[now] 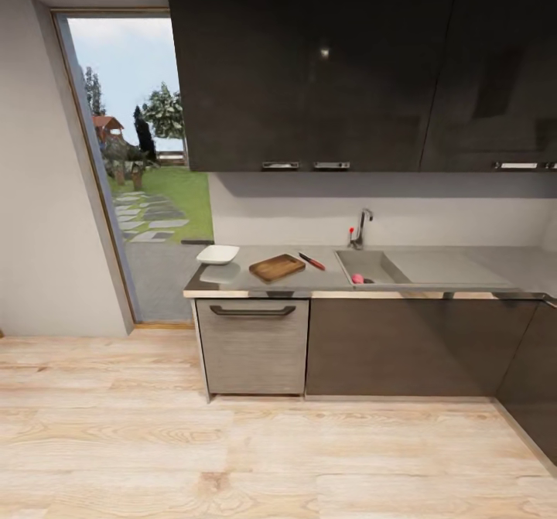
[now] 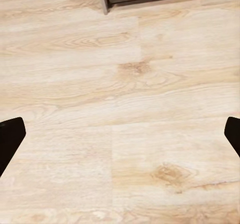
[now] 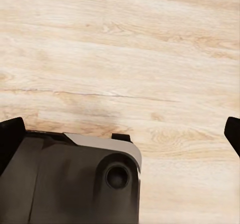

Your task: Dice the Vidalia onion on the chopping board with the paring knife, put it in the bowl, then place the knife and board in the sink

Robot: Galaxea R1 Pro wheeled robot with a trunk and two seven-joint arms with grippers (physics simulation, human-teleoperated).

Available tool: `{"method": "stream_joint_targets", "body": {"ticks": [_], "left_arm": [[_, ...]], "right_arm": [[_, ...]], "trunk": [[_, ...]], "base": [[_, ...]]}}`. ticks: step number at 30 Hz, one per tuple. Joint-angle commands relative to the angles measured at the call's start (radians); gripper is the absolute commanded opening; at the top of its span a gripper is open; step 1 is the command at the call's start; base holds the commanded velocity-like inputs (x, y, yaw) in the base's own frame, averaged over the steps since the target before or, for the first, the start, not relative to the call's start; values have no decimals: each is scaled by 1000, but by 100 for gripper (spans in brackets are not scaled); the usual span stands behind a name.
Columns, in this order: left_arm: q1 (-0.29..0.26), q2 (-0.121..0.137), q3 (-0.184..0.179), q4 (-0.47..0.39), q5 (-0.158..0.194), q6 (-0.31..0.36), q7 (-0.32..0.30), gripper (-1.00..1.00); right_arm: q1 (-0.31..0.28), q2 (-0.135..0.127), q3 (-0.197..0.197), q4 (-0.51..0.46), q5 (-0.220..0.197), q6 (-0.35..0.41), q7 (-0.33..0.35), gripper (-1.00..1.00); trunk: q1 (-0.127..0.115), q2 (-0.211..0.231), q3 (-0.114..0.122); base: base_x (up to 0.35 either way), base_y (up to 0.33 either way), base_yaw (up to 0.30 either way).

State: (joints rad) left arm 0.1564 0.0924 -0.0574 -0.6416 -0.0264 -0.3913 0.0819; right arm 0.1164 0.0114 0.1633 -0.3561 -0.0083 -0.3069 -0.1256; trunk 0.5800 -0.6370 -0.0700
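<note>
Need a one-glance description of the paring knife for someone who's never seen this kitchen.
Find the sink under the chrome tap on the light grey countertop. Just left of the basin lies the paring knife, flat, between the sink and the brown chopping board. It is the only slim thing there: red handle, dark blade, unlike the broad board or the white bowl further left.

Across the floor (image 1: 232,457) stands the surface (image 1: 325,279), under the wall cabinets (image 1: 356,63). On it, from the left: the bowl (image 1: 217,254), then the chopping board (image 1: 277,268), then the paring knife (image 1: 312,261) just beside the board — and right of that the sink (image 1: 371,265), the onion (image 1: 357,278) lying in it, the tap (image 1: 362,227) behind it. A doorway (image 1: 139,194) opens left of the surface.
</note>
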Motion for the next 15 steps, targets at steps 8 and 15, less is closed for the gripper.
{"method": "stream_joint_targets", "body": {"ticks": [8, 15], "left_arm": [[0, 1, -6, -1, -3, 0, 9, 100], [0, 1, -6, -1, -3, 0, 9, 100]], "right_arm": [[0, -1, 8, -1, -1, 0, -9, 100], [0, -1, 8, -1, -1, 0, -9, 100]], "trunk": [[-30, 55, 24], [-57, 104, 46]], "base": [[0, 0, 0], [0, 0, 0]]}}
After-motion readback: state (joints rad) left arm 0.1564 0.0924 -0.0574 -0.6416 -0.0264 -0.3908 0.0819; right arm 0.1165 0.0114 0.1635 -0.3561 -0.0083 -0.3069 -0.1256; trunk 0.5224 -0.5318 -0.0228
